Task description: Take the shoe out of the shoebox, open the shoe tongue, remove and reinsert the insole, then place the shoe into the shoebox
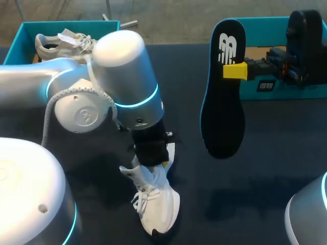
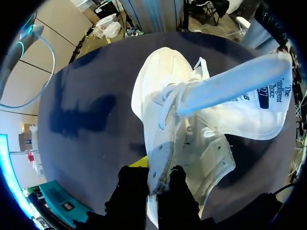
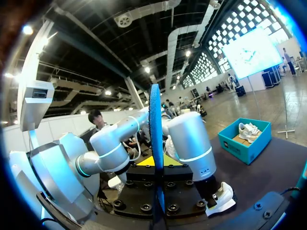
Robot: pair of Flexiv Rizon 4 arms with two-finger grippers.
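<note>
White shoe (image 1: 156, 204) is seen held over the dark table (image 1: 265, 168), its side wall clamped between the fingers of the left gripper (image 2: 152, 179). The black insole (image 1: 222, 102) is held up off the table, pinched by the right gripper (image 1: 236, 70), beside a teal shoebox (image 1: 265, 31).

Head view from above, wrist views close in, shoe (image 1: 157, 204) shared
</note>
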